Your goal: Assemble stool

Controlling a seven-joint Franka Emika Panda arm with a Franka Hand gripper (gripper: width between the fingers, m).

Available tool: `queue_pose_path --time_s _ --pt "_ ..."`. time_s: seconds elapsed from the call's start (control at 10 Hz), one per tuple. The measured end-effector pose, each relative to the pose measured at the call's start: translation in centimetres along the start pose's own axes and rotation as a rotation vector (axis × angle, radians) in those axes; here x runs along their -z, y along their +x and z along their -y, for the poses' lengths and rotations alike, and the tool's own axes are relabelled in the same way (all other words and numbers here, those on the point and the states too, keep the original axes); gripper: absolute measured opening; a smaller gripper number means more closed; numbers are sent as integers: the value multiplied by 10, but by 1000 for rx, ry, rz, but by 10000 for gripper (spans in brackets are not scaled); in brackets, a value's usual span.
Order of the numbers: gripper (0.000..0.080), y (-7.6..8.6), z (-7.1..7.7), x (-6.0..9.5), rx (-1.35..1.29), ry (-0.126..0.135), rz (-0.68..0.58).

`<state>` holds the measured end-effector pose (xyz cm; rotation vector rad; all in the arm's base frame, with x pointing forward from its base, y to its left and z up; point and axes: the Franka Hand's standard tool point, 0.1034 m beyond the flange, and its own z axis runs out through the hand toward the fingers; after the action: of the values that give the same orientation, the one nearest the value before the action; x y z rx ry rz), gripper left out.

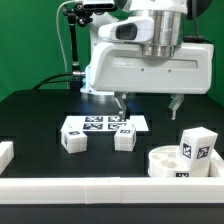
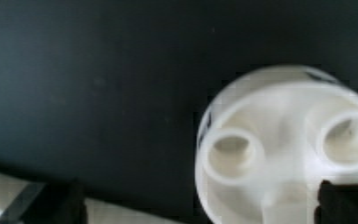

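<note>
The stool's seat [image 1: 160, 160] lies flat on the black table [image 1: 40, 120], at the exterior view's near right corner. It is a short white disc with round hollows in its upper face and a small square tag on its side wall. A blocky white leg [image 1: 196, 148] stands upright at the seat's right edge, with black-and-white tags on its faces. I cannot tell whether it stands on the disc or just behind it. Two more legs sit well apart from the seat, toward the exterior view's left. One leg [image 1: 124, 138] is just in front of the marker board [image 1: 105, 122]. The other leg [image 1: 72, 140] is at that board's near left corner, and both seem to touch or overlap its edge.

In the wrist view the seat [image 2: 282, 140] shows as a pale, blurred round with two holes against the dark tabletop [image 2: 87, 80].

The gripper [image 1: 148, 108] hangs over the table to the right of the board, its two fingers spread wide with nothing between them and clear of every part. The wrist view agrees. The gripper [image 2: 202, 200] has one dark fingertip at either side of the picture, and the table and much of the seat lie between them.

A long white border rail [image 1: 100, 188] runs along the table's near edge, and a short white piece [image 1: 5, 152] sits at the exterior view's left edge. Behind the arm's bulky white body [image 1: 140, 55] there is a green backdrop.
</note>
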<state>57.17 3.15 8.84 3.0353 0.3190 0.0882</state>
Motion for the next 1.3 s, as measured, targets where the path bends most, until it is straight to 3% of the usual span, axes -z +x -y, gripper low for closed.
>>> queue_pose_path --time_s 0.1,0.2,0.3,0.4,0.6,0.8,1.1,1.3 --pt "649 -7 -5 -2 2 -2 -5" --pt "649 -7 -22 3 -7 -10 -9" --pt "649 -20 -30 -1 -40 -17 -39" --pt "649 -33 -27 -6 -46 -11 -16" --pt "649 -28 -27 -5 -49 -11 -25" --pt "649 -29 -27 -6 -218 10 -24" --pt "649 -47 -39 -18 -600 64 11" --pt "649 -50 -36 -23 -631 75 53"
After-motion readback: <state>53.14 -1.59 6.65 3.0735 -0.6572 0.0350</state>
